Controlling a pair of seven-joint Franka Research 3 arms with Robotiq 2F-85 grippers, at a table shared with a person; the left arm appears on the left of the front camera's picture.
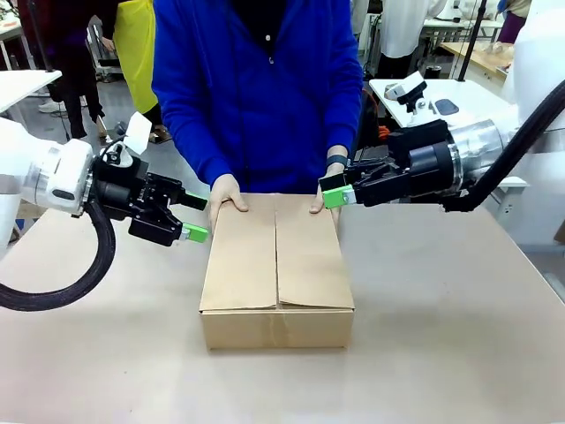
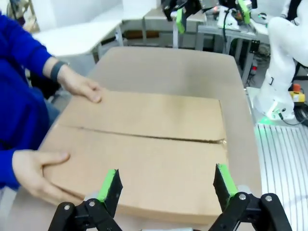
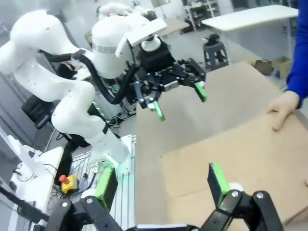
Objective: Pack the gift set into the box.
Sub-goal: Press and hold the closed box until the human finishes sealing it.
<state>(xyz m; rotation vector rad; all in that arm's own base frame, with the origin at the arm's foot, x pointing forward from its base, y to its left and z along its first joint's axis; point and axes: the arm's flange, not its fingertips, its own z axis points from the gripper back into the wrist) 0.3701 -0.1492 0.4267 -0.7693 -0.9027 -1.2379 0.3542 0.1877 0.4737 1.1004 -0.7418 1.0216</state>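
On the table (image 1: pixel 441 336), closed box (image 1: pixel 276 265)

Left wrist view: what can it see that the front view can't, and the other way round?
Left wrist view: the left gripper from behind, its green pads spread wide before the box, and a red button off to the side. Front view: the box's front wall and the white left arm itself. Both: the closed flaps, the person's hands on the box, the right gripper open too.
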